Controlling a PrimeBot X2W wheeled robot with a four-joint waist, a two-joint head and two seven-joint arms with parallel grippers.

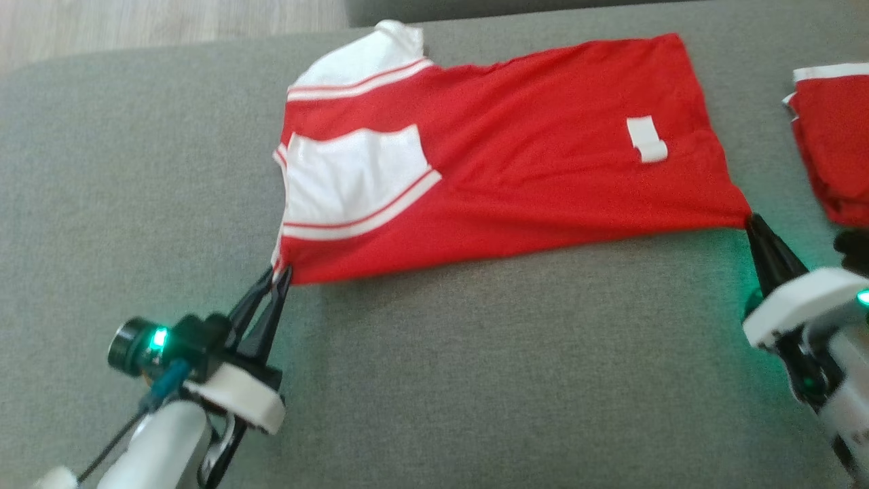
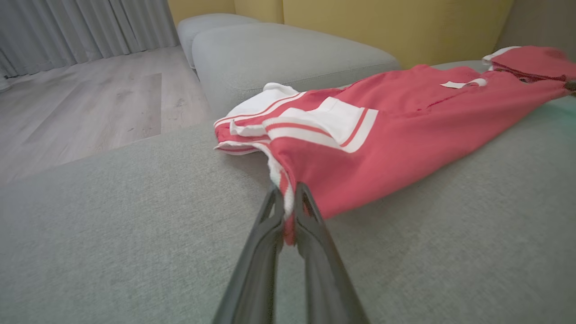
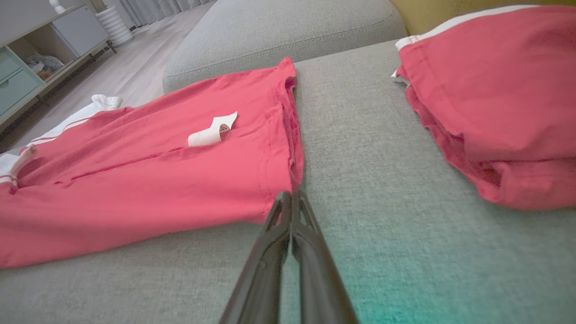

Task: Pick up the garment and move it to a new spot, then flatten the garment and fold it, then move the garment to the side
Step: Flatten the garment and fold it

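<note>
A red garment with white striped sleeves and a small white label lies spread across the grey sofa cushion. My left gripper is shut on its near left corner, by the white sleeve; the left wrist view has red and white cloth pinched between the fingers. My right gripper is shut on the near right corner, at the hem. The near edge is pulled taut between the two grippers. The garment lies mostly flat, with the far sleeve bunched up.
A second red garment, folded, lies at the right on the same cushion, close to my right arm. Another grey cushion stands beyond the far edge. Wooden floor lies past the cushion's left end, with a cabinet farther off.
</note>
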